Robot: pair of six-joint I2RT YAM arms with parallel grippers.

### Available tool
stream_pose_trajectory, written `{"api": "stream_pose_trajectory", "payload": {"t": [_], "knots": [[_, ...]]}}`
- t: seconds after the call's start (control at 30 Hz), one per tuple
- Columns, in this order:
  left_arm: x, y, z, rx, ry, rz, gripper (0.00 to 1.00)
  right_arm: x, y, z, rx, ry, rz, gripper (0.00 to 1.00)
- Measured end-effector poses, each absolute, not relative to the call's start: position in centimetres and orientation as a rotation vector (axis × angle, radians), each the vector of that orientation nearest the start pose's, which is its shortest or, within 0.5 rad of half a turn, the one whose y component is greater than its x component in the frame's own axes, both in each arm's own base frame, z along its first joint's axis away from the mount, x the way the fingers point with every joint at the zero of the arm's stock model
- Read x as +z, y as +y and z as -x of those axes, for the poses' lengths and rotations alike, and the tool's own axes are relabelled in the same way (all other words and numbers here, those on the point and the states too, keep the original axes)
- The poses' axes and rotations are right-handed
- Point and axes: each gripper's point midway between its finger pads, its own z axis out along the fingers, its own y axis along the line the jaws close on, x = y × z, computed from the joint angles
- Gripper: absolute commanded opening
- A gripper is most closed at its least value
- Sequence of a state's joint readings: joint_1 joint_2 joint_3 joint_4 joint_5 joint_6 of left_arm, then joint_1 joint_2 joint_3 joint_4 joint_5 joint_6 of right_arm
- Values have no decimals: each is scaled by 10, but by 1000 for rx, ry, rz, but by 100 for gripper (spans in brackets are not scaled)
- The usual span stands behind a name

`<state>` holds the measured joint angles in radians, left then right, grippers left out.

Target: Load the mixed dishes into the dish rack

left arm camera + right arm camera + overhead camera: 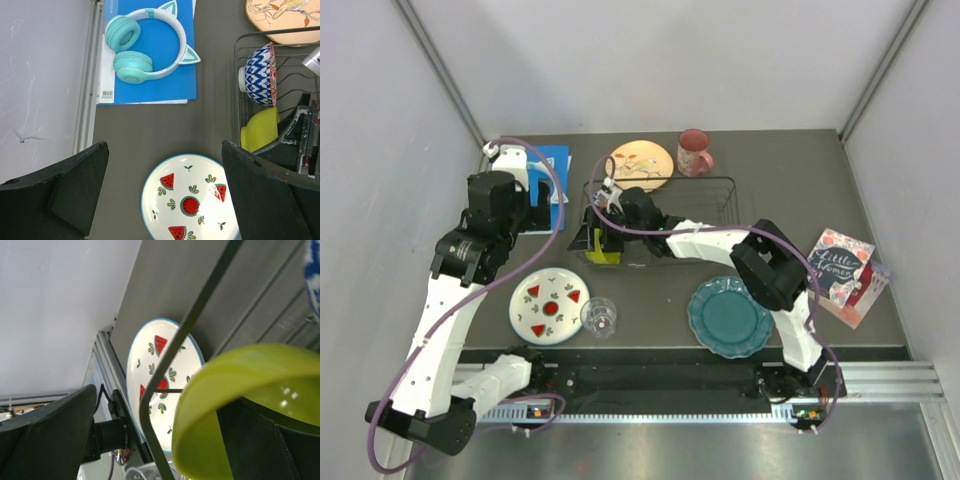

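Note:
The black wire dish rack (720,181) stands at the table's middle back. At its left end a lime-green bowl (260,131) stands on edge beside a red-rimmed patterned bowl (257,75). My right gripper (597,244) is open there; in the right wrist view (157,405) the lime bowl (250,405) leans against one finger. My left gripper (165,165) is open and empty above the table, behind the white plate with red shapes (190,200). That plate (550,305), a small clear glass (599,317) and the teal scalloped plate (728,317) lie in front of the rack. The cream floral plate (642,163) and pink mug (694,152) sit behind it.
Teal cat-ear headphones (145,45) lie on a blue folder (555,165) at the back left. A printed card (845,272) lies at the right. Grey walls close in both sides. A rack wire (165,365) crosses the right wrist view.

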<state>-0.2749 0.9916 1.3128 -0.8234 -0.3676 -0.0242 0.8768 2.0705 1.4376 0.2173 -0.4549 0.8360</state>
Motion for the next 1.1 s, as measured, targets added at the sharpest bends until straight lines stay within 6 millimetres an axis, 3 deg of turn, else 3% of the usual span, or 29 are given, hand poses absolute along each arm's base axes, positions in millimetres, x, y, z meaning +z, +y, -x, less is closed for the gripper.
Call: {"api": "stream_pose_trajectory", "payload": {"t": [0.23,0.37,0.5,0.63,0.83,0.97,1.1], "knots": [[317,-17,-285,186,2045,-35,99,136,514,-286,1486,2261,394,100],[317,-16,-285,186,2045,-33,99,135,511,-285,1466,2258,418,100],[317,-16,-285,186,2045,-32,99,130,483,-279,1378,2293,433,100],[317,-16,-285,186,2046,-32,99,139,455,-284,1311,2299,438,100],[313,-14,-282,204,2052,-52,99,145,426,-288,1223,2308,448,100],[286,-4,-263,260,2091,-107,99,157,393,-277,1110,2311,457,99],[242,7,-233,318,2159,-191,99,208,360,-265,1065,2183,456,100]]}}
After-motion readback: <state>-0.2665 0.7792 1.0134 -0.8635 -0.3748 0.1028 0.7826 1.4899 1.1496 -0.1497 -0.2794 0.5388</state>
